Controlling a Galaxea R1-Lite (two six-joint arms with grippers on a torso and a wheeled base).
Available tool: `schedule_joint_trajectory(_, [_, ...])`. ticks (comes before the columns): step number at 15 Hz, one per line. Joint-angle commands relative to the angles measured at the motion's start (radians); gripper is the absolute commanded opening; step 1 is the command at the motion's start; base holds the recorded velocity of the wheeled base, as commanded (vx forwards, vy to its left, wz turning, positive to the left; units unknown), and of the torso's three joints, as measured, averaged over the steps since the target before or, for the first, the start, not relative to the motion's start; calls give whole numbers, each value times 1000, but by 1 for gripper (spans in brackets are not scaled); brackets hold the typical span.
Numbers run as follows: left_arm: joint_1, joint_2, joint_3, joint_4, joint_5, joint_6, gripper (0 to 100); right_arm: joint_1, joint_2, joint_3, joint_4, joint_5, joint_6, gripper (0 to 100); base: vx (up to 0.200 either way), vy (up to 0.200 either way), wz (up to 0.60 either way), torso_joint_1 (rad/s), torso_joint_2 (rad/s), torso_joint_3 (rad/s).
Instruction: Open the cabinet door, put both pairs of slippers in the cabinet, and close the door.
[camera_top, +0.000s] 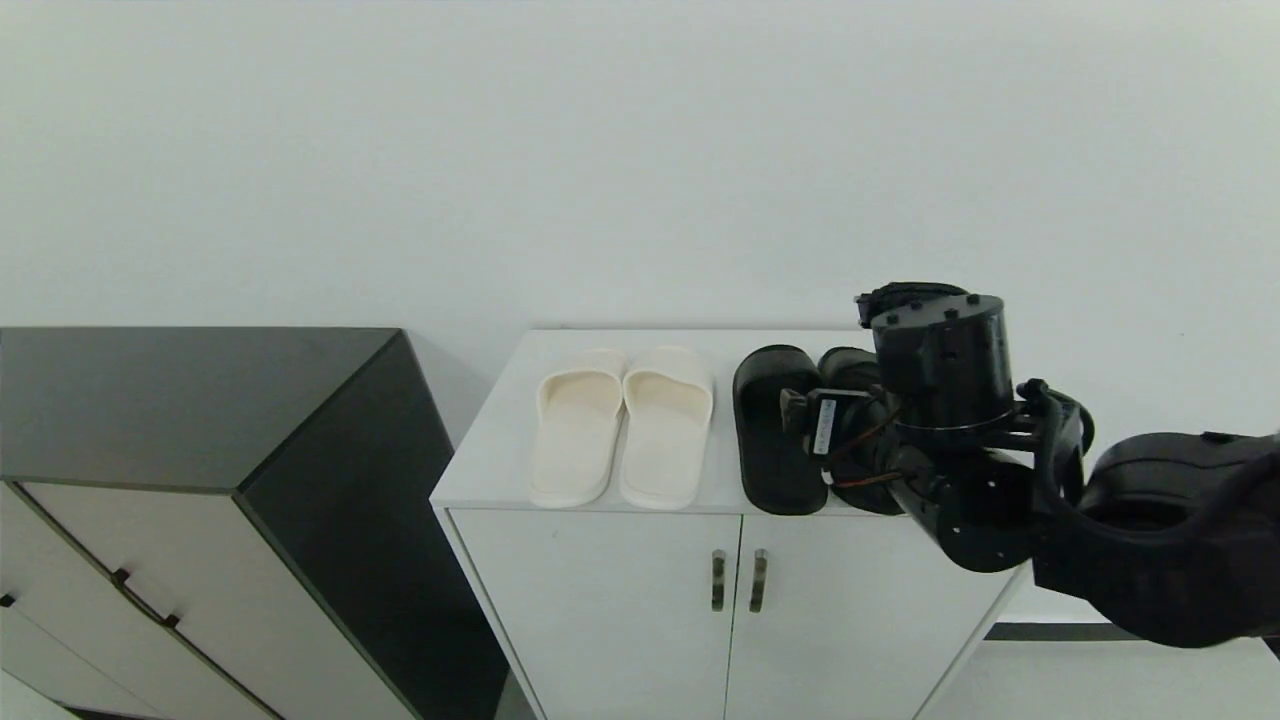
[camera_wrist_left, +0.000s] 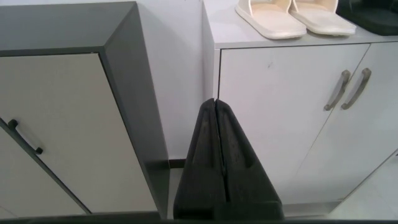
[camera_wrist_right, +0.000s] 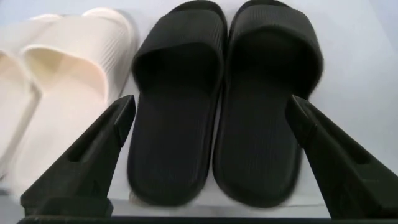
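**Right gripper spread wide at black slippers; left gripper closed and empty; doors shut**

The right gripper (camera_wrist_right: 210, 106) is spread to a wide gap. Its two fingers (camera_wrist_right: 81, 162) stand either side of the black slippers (camera_wrist_right: 224, 112) in the right wrist view, and nothing is held between them. Whether either finger touches a slipper cannot be told. The left gripper (camera_wrist_left: 216, 109) has its fingers pressed flat together with nothing between them. It sits low, in front of the gap between the dark cabinet (camera_top: 200, 400) and the white cabinet (camera_top: 490, 450).

Both pairs lie on top of the white cabinet, toes toward the wall and heels at the front edge. The white slippers (camera_top: 620, 425) are on the left and the black pair on the right, just beside each other with a narrow strip between them. The two shoes of each pair touch or nearly touch. Bare top is left beside the white pair and behind both pairs.

Both cabinet doors (camera_top: 600, 610) are shut, and their handles (camera_top: 738, 580) stand side by side at the centre seam. The right arm (camera_top: 940, 400) overhangs the cabinet's right front corner.
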Motion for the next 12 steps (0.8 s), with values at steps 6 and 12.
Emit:
schedule_joint_trajectory(6, [0,2,0,0,-1,-2,0,-84,202,-115,-60,-15,-36,100,0,0,0,0,0,0])
schedule_joint_trajectory(12, [0,0,0,0,-1,-3,0,-144,314,-198,-179,-12,-160,100,0,0,0,0,0,0])
